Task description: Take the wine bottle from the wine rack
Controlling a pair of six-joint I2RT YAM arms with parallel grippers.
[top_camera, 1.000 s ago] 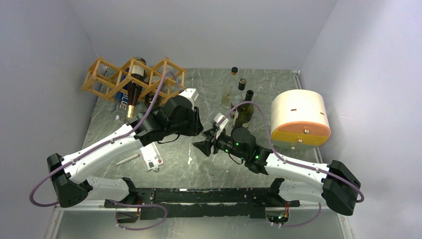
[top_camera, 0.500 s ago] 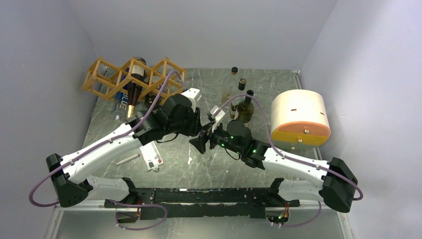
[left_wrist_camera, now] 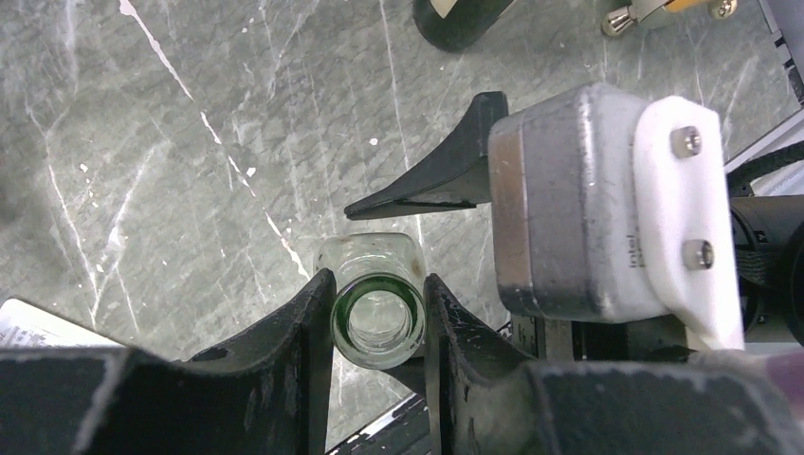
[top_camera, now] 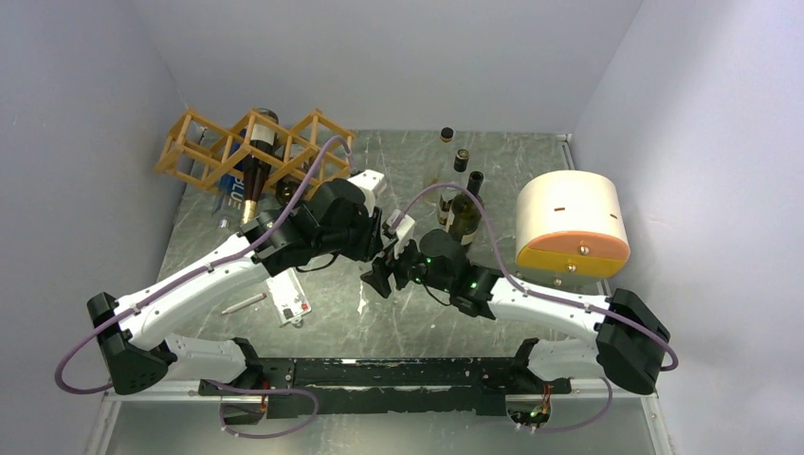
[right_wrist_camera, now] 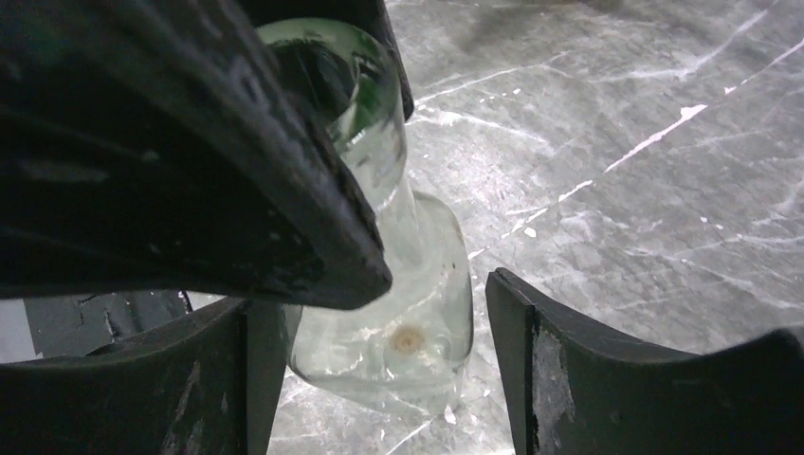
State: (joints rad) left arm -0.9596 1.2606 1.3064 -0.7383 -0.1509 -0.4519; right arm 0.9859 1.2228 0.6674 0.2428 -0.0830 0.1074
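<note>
The orange-brown wine rack (top_camera: 204, 142) stands at the back left. A dark wine bottle (top_camera: 256, 172) lies in its middle cell, neck pointing forward. My left gripper (top_camera: 381, 248) is at mid-table, away from the rack, shut on the neck of a clear glass bottle (left_wrist_camera: 377, 322); I look down into its mouth between the fingers (left_wrist_camera: 299, 332). My right gripper (top_camera: 379, 275) is right beside it, open, with its fingers (right_wrist_camera: 531, 351) on either side of the clear bottle's body (right_wrist_camera: 417, 313) and a gap on the right side.
A cream drum with an orange face (top_camera: 572, 223) sits at the right. Green and dark bottles (top_camera: 465, 210) and two clear ones with dark caps (top_camera: 461, 159) stand at the back middle. A white card (top_camera: 287, 301) and a pen (top_camera: 245, 303) lie by the left arm.
My right arm has barely moved and its gripper has opened wider beside the left gripper and the clear bottle. The left gripper has shifted slightly right, still holding the bottle.
</note>
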